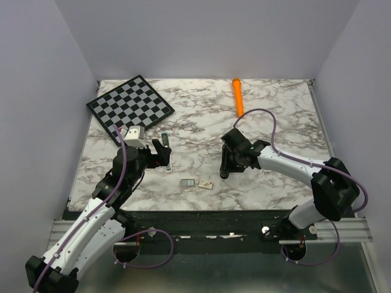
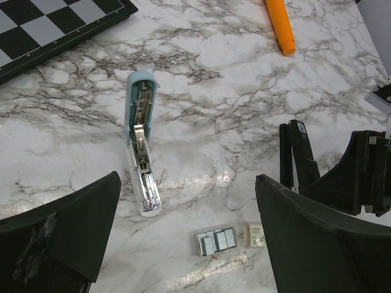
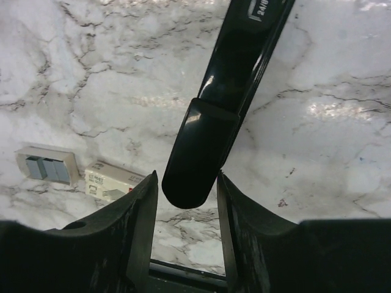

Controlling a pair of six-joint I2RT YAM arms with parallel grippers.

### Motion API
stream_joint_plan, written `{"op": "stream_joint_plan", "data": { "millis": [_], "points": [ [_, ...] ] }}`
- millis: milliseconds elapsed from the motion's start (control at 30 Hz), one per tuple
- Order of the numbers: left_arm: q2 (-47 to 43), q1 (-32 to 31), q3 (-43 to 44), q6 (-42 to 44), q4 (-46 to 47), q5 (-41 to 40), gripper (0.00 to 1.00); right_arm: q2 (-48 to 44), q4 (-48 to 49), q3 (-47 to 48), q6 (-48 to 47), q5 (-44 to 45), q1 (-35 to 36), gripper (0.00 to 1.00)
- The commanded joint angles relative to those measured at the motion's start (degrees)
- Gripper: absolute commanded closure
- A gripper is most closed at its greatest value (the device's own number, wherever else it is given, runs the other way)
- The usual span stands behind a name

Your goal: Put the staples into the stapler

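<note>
Task barely started, nothing loaded. Staples (image 3: 46, 166) lie in a small open tray on the worktop (image 1: 275, 122), just beside a white piece (image 3: 110, 182) and near the front edge, between the 2 arms.

One stapler is black, and its near end sits between the right gripper (image 3: 186, 183) fingers. The jaws stand part-spread and flank that end. A sliver of gap shows on 1 side, so whether it is pinched or loose cannot be told. The top arm looks down, with no open magazine visible.

Left gripper (image 2: 187, 183) is spread wide, holds nothing and hangs over a pale blue stapler (image 2: 140, 152). That stapler lies open with its metal track showing.

Judged left to do:
1. Swing the black stapler's top arm up.
2. Pick up the staples.
3. Seat them in the track.
4. Close the arm.

Staples and black stapler are apart, with the white piece between them.
</note>
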Motion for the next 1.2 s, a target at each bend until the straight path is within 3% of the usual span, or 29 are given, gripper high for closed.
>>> {"op": "stream_joint_plan", "data": {
  "millis": [0,300,400,433,500,633,767,1033,1167],
  "points": [
    [-0.83,0.12,-0.59,0.16,0.84,1.35,0.01,1.72,-1.29,3.17,0.52,-4.06,0.70,0.49],
    [-0.74,0.12,-0.77,0.25,1.02,1.09,0.01,3.48,-4.19,9.85,-7.46,-7.93,0.70,0.36],
    [-1.36,0.12,-0.59,1.21,0.76,0.74,0.01,1.81,-7.00,12.47,-18.69,-8.11,0.70,0.36],
    [-1.45,0.12,-0.42,1.48,0.84,0.74,0.01,1.20,-8.57,13.18,-27.34,-8.72,0.70,0.36],
    [-1.97,0.12,-0.33,2.44,1.02,1.26,0.01,0.84,-10.77,15.73,-34.69,-10.47,0.70,0.27],
    [-3.20,0.12,0.64,6.91,0.85,1.62,0.01,1.63,-17.70,19.33,-55.07,-16.28,0.70,0.21],
    [-5.83,0.12,0.90,10.35,-0.12,1.71,0.01,3.39,-20.80,21.80,-61.25,-12.69,0.70,0.19],
    [-9.62,0.12,-0.41,12.55,-0.39,-1.81,0.01,6.20,-17.65,18.56,-78.29,-6.62,1.48,0.16],
    [-9.71,0.12,-0.86,12.47,0.49,-4.71,0.01,8.83,-16.06,18.20,-82.53,-4.52,1.92,0.16]
  ]
}}
